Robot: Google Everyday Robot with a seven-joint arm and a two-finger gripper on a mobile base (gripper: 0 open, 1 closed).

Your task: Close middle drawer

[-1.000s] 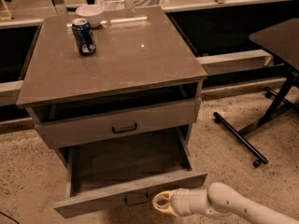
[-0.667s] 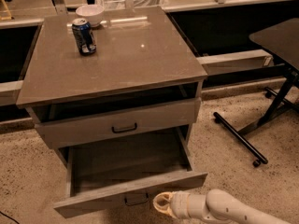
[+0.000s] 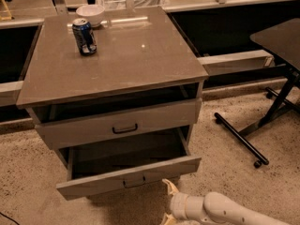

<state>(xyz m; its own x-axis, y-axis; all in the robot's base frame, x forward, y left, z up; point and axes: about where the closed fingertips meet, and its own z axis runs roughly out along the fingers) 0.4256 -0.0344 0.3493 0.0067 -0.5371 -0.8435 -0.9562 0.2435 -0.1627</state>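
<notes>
Here, the gripper (image 3: pixel 165 201), its two pale fingers spread and holding nothing, sits low in front of the grey cabinet (image 3: pixel 140 64), with the pulled-out middle drawer (image 3: pixel 93 184) just above-left of it, seemingly placed to push its front inward.

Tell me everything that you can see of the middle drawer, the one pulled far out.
The middle drawer is grey, wood by its look, with a plain front and a small dark bar handle. It is pulled far out of the cabinet, and its dark inside shows no contents. The open tool is close before its front, right of the handle; whether they touch cannot be told.
</notes>
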